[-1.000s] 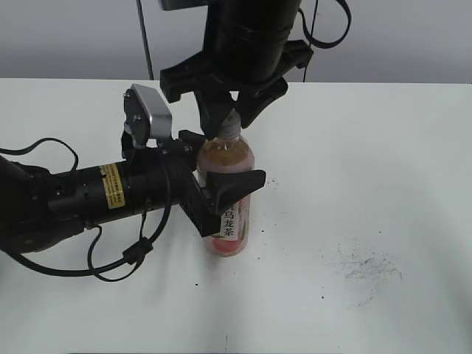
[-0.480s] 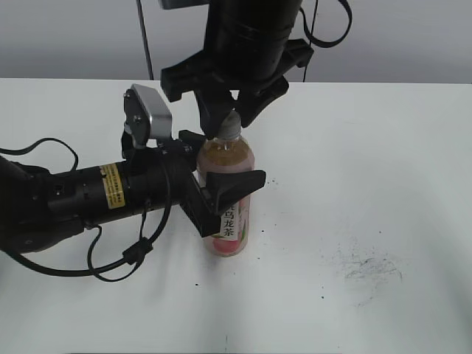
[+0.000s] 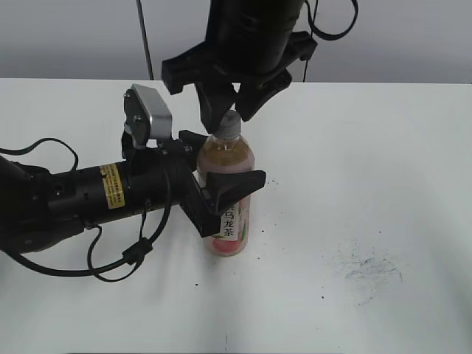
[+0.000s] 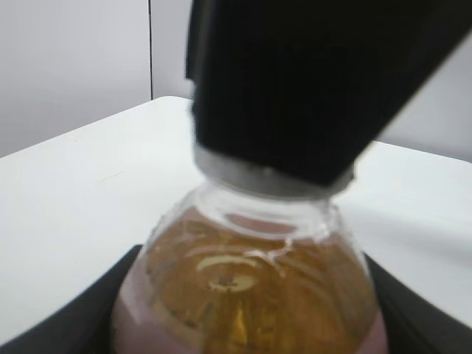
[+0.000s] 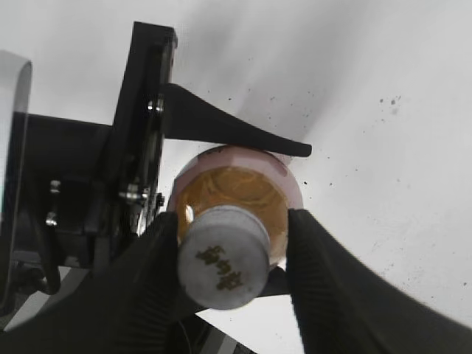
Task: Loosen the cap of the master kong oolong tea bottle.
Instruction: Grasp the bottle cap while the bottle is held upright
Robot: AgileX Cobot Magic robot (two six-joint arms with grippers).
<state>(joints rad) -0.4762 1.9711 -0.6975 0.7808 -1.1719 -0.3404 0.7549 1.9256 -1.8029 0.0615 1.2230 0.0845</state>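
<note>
The master kong oolong tea bottle [image 3: 227, 158] stands upright on the white table, amber tea above its pink label. My left gripper [image 3: 221, 168] reaches in from the left and is shut on the bottle's body. In the left wrist view the bottle [image 4: 251, 284] fills the space between the black jaws. The grey-white cap [image 3: 230, 123] sits on the neck. My right gripper [image 3: 231, 110] hangs over it from above, open. In the right wrist view the cap [image 5: 223, 257] lies between the ribbed fingers [image 5: 335, 284], with a gap on its right side. My right gripper [image 5: 232, 225] holds nothing.
Dark smudges [image 3: 369, 269] mark the table [image 3: 383, 147] at the right. The left arm's black cable [image 3: 110, 262] loops on the table at the left. A thin pole [image 3: 144, 37] stands at the back.
My right gripper has risen a little, so more of the cap shows below its fingers. The bottle and the left gripper have not moved.
</note>
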